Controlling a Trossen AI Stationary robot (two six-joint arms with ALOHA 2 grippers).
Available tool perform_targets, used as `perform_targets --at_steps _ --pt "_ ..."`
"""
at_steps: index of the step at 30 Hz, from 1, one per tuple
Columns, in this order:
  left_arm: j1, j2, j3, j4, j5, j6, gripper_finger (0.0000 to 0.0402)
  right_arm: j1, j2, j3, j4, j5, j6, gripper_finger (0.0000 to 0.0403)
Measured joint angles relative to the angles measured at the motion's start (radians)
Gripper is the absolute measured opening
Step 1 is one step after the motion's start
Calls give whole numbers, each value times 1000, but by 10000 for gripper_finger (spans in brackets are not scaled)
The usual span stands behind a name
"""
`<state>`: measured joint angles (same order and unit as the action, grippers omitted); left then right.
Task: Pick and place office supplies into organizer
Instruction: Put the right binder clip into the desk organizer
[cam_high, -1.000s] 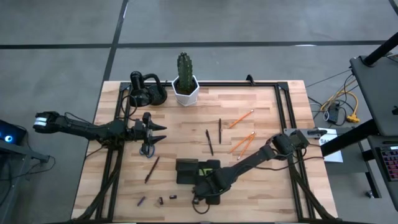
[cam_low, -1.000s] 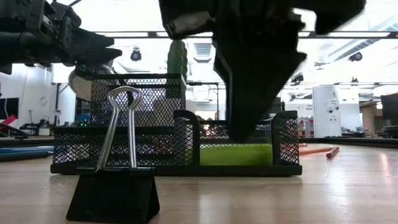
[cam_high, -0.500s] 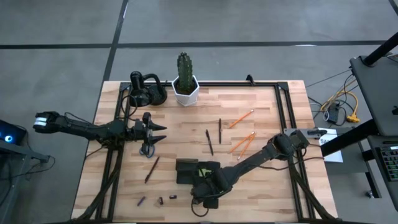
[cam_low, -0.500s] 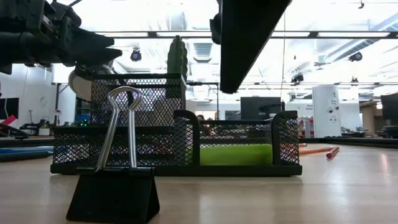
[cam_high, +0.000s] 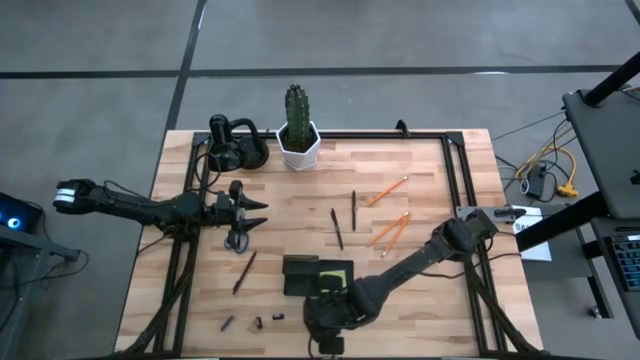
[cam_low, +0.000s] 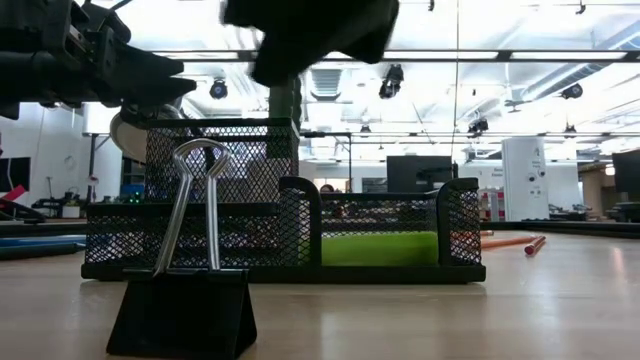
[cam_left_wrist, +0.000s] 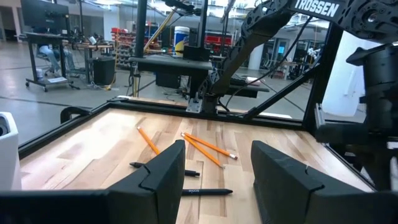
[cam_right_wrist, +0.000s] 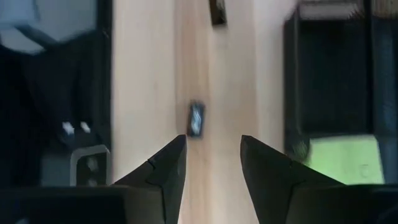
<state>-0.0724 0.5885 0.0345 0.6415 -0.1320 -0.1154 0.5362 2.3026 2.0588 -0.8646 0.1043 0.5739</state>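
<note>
- Since a second ago the right gripper (cam_high: 322, 322) has drawn back from over the organizer (cam_high: 316, 275) toward the tabletop's (cam_high: 430, 190) 6 o'clock edge; in the low view its dark bulk now fills only the upper middle, leaving the mesh front clear.
- Right jaws stand apart, empty, pointing down at bare wood; the right wrist view shows a small dark clip (cam_right_wrist: 196, 119) lying ahead of them, with the organizer beside.
- Right arm runs from its base at 3 o'clock, stretched low to 6 o'clock.
- Left gripper (cam_high: 252, 212) hovers at 9 o'clock, jaws apart and empty, well above the table near the blue-handled scissors (cam_high: 236, 240); its arm reaches in level from the left.
- Lime-green sticky-note pad (cam_high: 334, 274) sits in the organizer's right compartment.
- Left wrist view shows orange pencils (cam_left_wrist: 205, 146) and dark pens (cam_left_wrist: 205, 191) lying loose beyond the jaws.
- Low view alone shows a binder clip (cam_low: 183, 305) standing upright before the organizer.
- Cactus pot (cam_high: 298, 145) stands at 12 o'clock.
</note>
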Motion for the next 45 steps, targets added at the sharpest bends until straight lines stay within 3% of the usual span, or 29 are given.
perform_targets --at_steps 9,20,25,45 --pt "0 0 0 2 0 0 169 3 10 -22 36 26 2 142" --pt "0 2 0 -2 0 0 169 2 10 -98 131 82 24 182" --pt "0 14 0 -27 0 0 169 2 10 -120 230 82 25 195" --pt "0 18 0 -22 0 0 169 7 12 -165 240 48 67 197"
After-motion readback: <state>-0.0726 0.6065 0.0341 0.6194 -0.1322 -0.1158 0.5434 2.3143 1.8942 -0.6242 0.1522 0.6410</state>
